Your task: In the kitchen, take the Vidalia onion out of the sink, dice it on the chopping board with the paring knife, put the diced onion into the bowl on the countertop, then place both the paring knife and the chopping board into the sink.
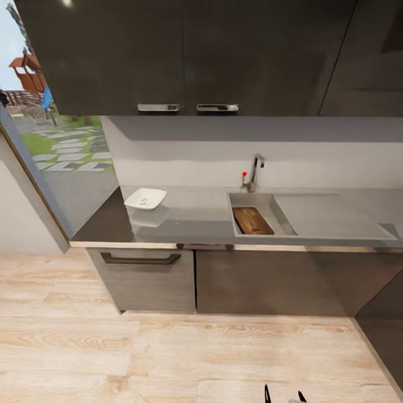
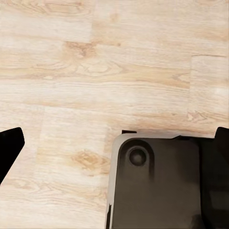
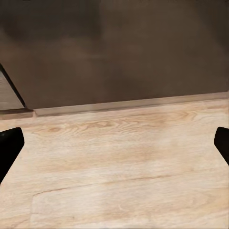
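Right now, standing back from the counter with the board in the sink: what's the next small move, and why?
Probably nothing beyond backing off. The chopping board already lies in the sink, and the bowl sits on the countertop. Both claws, left and right, hang open over the wooden floor. I can't tell whether the knife is in the basin.

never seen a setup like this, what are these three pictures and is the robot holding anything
It is a simulated wheeled robot with two arms, standing back from a kitchen counter. The large picture comes from its head camera, looking forward and down. On the grey countertop sits a white bowl. To its right is the sink with a faucet, and a brown chopping board lies inside the basin.

The two smaller pictures come from cameras on the wrists, looking along each arm's jaws. The left gripper points at the wooden floor and a dark part of the robot. The right gripper faces the floor and the dark cabinets. Both sets of jaws stand wide apart and hold nothing.
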`<state>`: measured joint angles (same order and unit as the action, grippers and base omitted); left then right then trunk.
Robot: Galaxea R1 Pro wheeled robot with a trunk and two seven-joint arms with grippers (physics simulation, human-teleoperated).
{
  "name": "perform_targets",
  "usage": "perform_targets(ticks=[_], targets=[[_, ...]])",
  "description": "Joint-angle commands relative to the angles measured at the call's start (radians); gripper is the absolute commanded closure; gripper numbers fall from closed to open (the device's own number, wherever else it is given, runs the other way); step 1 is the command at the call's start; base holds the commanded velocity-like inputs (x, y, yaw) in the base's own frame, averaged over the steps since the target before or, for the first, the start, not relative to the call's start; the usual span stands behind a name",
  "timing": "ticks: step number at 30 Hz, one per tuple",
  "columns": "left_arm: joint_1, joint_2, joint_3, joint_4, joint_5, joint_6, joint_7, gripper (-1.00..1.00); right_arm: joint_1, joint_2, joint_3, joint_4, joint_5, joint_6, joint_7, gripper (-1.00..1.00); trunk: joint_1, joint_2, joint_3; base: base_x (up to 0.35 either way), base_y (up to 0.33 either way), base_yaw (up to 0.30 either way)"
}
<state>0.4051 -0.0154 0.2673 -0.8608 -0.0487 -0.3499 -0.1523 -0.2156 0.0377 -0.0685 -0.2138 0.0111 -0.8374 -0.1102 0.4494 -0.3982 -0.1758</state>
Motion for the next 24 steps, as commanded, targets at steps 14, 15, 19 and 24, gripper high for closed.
perform_targets(ticks=[14, 15, 19, 24], targets=[[0.0, -0.001, 0.006, -0.001, -0.007, -0.001, -0.009, -1.0, -0.001, 0.001, -0.007, 0.001, 0.002, -0.003, 0.003, -1.0, 0.001, -0.002, 0.021, 0.0, 0.0, 0.0], [0.0, -0.001, 0.006, -0.001, -0.007, -0.001, -0.009, -1.0, -0.001, 0.001, -0.007, 0.001, 0.002, -0.003, 0.003, -1.0, 0.001, -0.002, 0.022, 0.0, 0.0, 0.0], [0.0, -0.001, 0.006, -0.001, -0.008, -0.001, -0.009, -1.0, -0.001, 0.001, -0.007, 0.001, 0.003, -0.003, 0.003, -1.0, 0.001, -0.002, 0.029, 0.0, 0.0, 0.0], [-0.001, -0.001, 0.006, -0.001, -0.008, -0.001, -0.009, -1.0, -0.001, 0.001, -0.007, 0.001, 0.003, -0.003, 0.003, -1.0, 0.001, -0.002, 0.037, 0.0, 0.0, 0.0]])
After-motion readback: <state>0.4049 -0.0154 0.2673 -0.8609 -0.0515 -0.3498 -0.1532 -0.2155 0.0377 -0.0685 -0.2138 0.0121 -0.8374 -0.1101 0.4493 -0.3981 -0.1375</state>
